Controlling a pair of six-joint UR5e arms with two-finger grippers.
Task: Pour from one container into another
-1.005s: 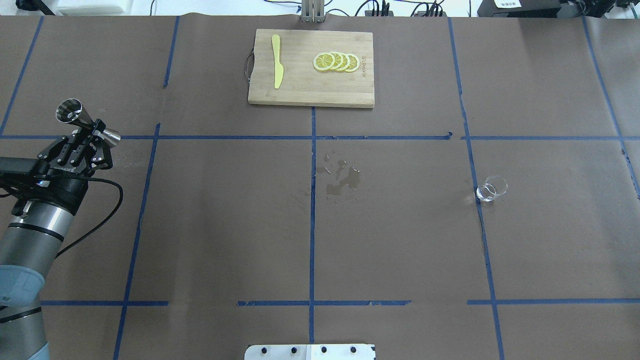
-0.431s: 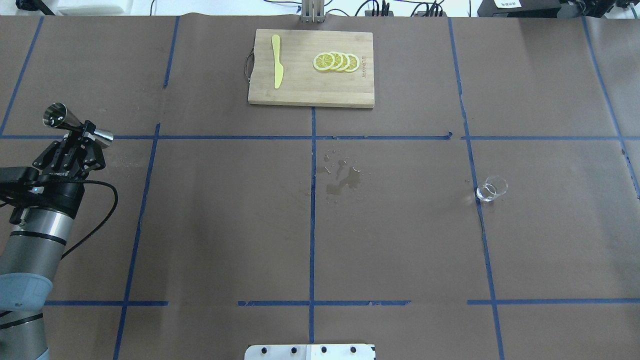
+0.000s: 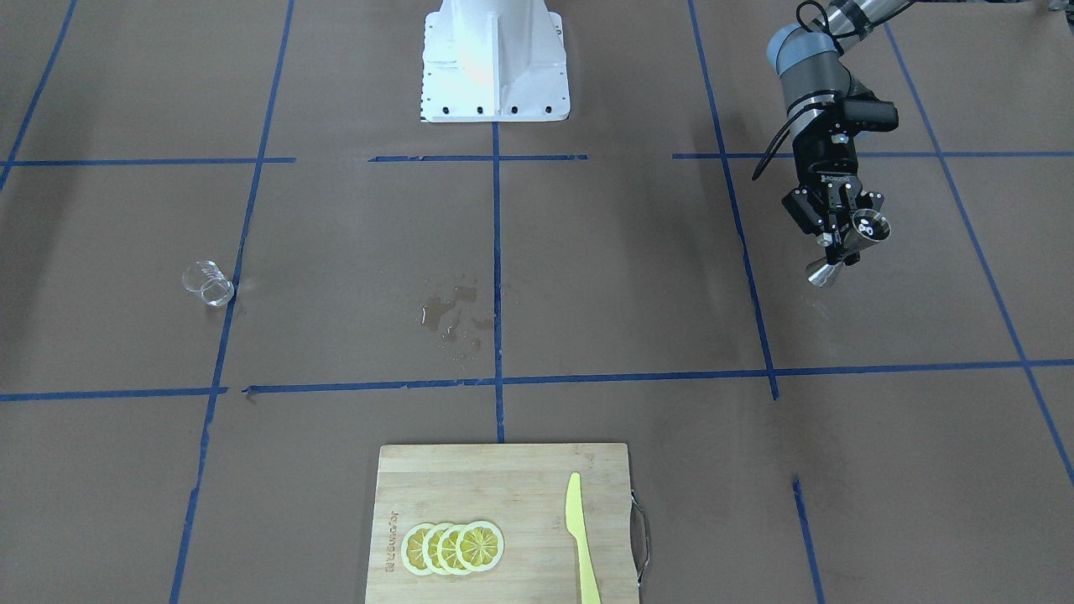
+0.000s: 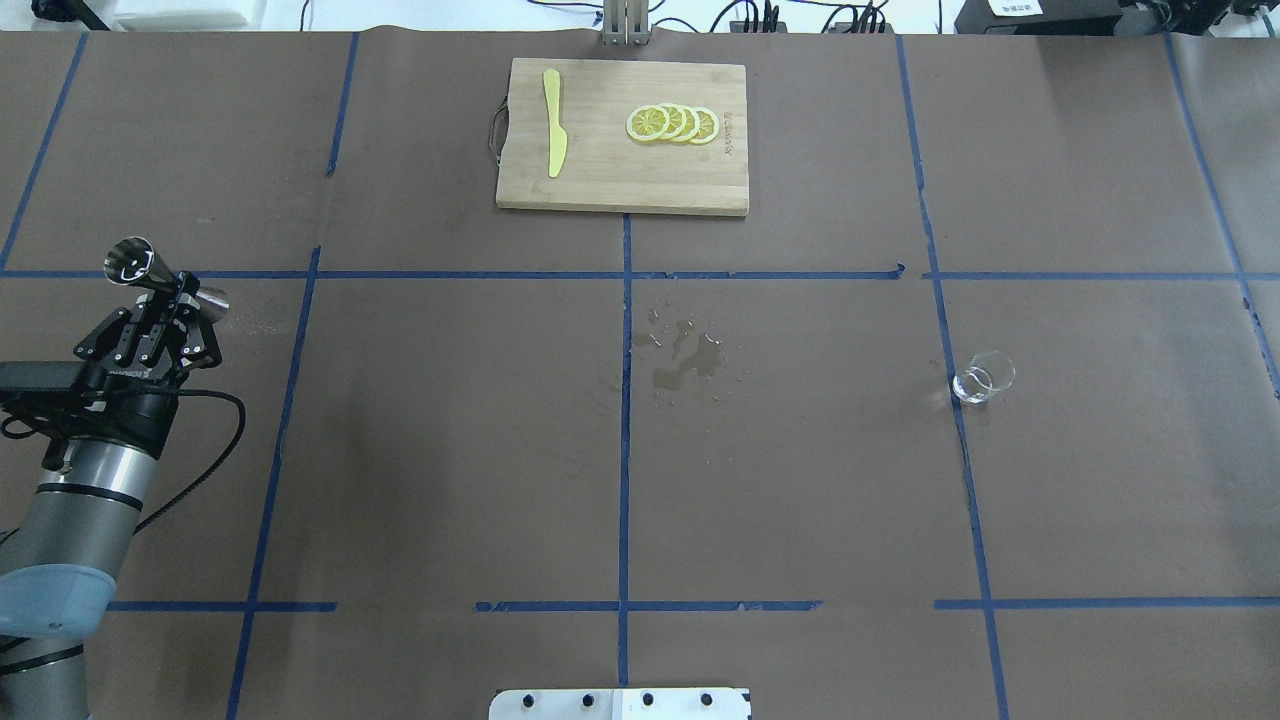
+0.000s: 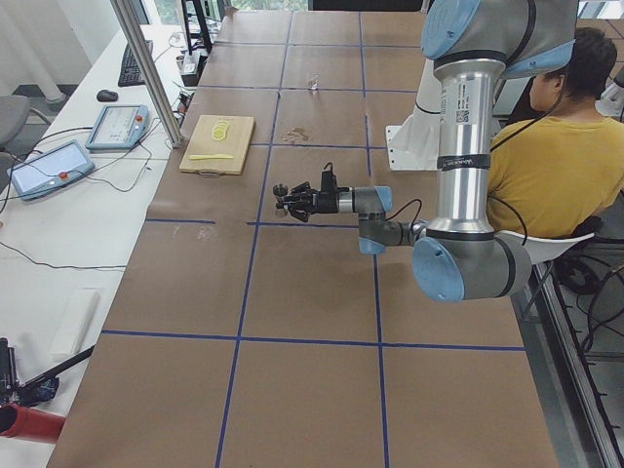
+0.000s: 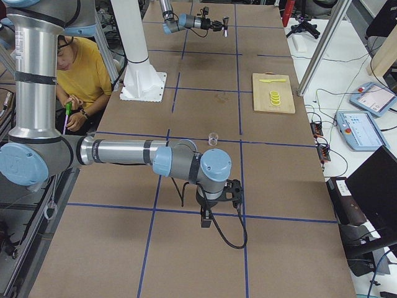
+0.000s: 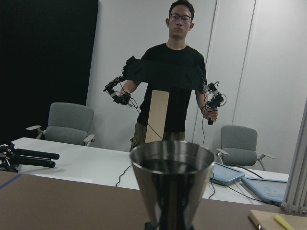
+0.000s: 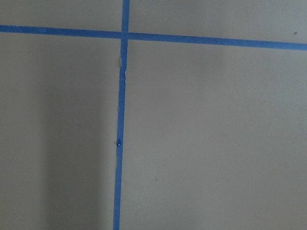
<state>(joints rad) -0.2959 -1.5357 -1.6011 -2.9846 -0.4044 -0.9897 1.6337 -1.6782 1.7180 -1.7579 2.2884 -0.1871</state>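
My left gripper [image 4: 182, 290] is shut on the narrow waist of the steel jigger [image 4: 150, 270], which it holds upright above the table's far left; they also show in the front view as the left gripper [image 3: 841, 245] and the jigger [image 3: 869, 226]. In the left wrist view the jigger's upper cone [image 7: 171, 175] fills the lower middle, dark inside. The clear glass cup [image 4: 983, 378] stands alone on the table's right side, and in the front view the cup [image 3: 207, 283] sits on a blue tape line. My right gripper [image 6: 205, 220] points down at bare table, and I cannot tell its state.
A wooden cutting board [image 4: 620, 180] at the back middle carries lemon slices [image 4: 672, 124] and a yellow knife [image 4: 553, 122]. A wet spill [image 4: 688, 362] marks the table's centre. A person in yellow [image 5: 546, 146] sits beside the robot base [image 3: 493, 63].
My left gripper, still shut on the jigger, swung a little left and then drew back toward the robot. The glass cup has not moved.
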